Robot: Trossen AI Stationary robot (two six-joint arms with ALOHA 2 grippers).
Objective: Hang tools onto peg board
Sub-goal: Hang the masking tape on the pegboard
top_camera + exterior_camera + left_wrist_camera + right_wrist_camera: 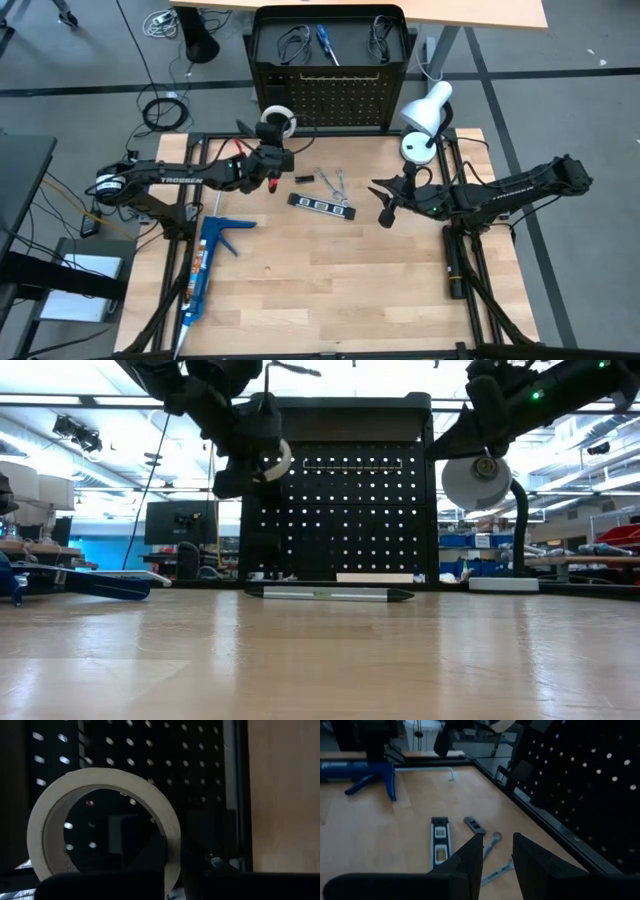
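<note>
The peg board [340, 100] stands upright at the table's far edge, a black panel with rows of holes. My left gripper [274, 138] is raised in front of the board's left part, shut on a white tape ring [277, 121] that also shows in the low view [278, 460]. Two silver wrenches [331, 182] and a black strip with white marks [322, 205] lie flat on the table. My right gripper [386, 207] hovers to their right, open, with nothing between its fingers [470, 857]. My left gripper pinches the tape ring's wall [172, 840] at one spot on its rim, one finger inside the ring [152, 857] and one outside. The fingers come nearly level from the table's near left toward the board. The ring is lifted clear, standing on edge, its opening facing the peg board.
A white desk lamp [425, 118] stands at the board's right end. A blue caulking gun [210, 255] lies at the near left. Black wire loops [293, 42] and a blue-handled screwdriver [327, 42] show behind the board's top. The near half of the table [330, 300] is bare wood.
</note>
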